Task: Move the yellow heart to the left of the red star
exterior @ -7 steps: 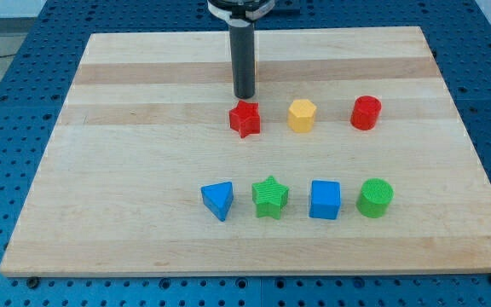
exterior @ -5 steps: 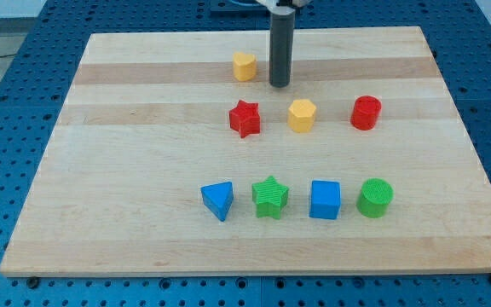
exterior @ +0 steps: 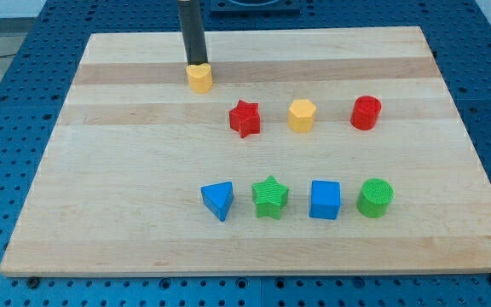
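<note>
The yellow heart (exterior: 199, 78) lies on the wooden board near the view's top, up and to the left of the red star (exterior: 245, 118). My tip (exterior: 195, 65) rests right at the heart's top edge, touching it from the view's top side. The rod rises straight up out of the view's top. The red star sits in the upper row, about a block and a half to the right of the heart and lower.
A yellow hexagon (exterior: 302, 115) and a red cylinder (exterior: 366, 112) stand right of the red star. A lower row holds a blue triangle (exterior: 218, 200), green star (exterior: 270, 197), blue cube (exterior: 325, 200) and green cylinder (exterior: 375, 197). The board's (exterior: 109, 196) edges border a blue pegboard.
The rod moved from above the red star to the right, then to the left. The yellow heart shifted left and down from its spot near the centre at the top.
</note>
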Controlling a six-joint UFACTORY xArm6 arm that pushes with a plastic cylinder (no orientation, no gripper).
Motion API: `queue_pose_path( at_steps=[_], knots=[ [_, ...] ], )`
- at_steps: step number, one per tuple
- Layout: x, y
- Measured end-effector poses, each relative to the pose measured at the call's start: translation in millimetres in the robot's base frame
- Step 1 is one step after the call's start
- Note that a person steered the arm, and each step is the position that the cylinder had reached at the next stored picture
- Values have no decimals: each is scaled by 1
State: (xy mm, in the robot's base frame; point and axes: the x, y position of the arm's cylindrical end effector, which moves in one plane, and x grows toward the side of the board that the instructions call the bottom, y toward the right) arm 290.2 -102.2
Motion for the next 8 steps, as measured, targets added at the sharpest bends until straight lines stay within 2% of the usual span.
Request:
queue_pose_path(
  at_steps=[1,3,4,8],
  knots=[
    [14,-1],
    [14,47],
    [17,48],
    [43,-6]
  ],
)
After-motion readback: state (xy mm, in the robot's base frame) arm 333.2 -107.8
